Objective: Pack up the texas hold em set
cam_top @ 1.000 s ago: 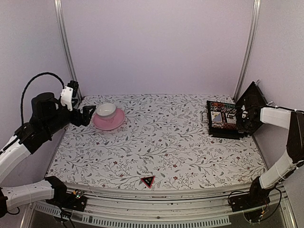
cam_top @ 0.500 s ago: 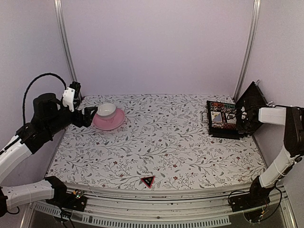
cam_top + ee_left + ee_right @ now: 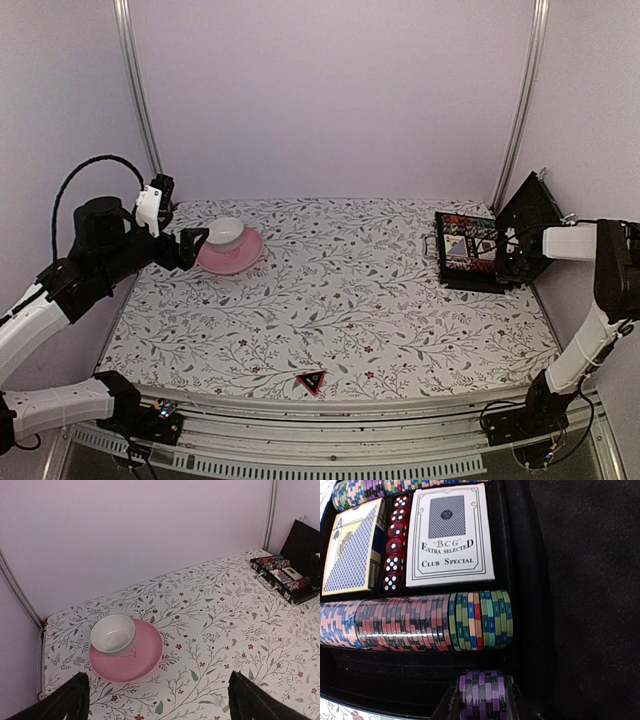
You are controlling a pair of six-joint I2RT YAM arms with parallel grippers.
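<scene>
The black case [image 3: 478, 262] lies open at the far right of the table, its lid [image 3: 530, 215] raised; it also shows in the left wrist view [image 3: 295, 587]. Inside lie striped chip rolls [image 3: 415, 622], two boxed card decks [image 3: 451, 535] and red dice [image 3: 394, 555]. My right gripper [image 3: 482, 697] is shut on a stack of purple chips [image 3: 482, 692], held over the case's near empty slot. The red-black triangle marker [image 3: 311, 381] lies at the table's front edge. My left gripper [image 3: 157, 700] is open and empty, above the table near the pink saucer.
A pink saucer [image 3: 230, 251] with a white cup [image 3: 224, 233] stands at the back left, right in front of my left gripper; they also show in the left wrist view [image 3: 140, 652]. Metal posts stand at the back corners.
My left arm has shifted slightly right toward the saucer. My right arm has drawn a little further in over the case.
</scene>
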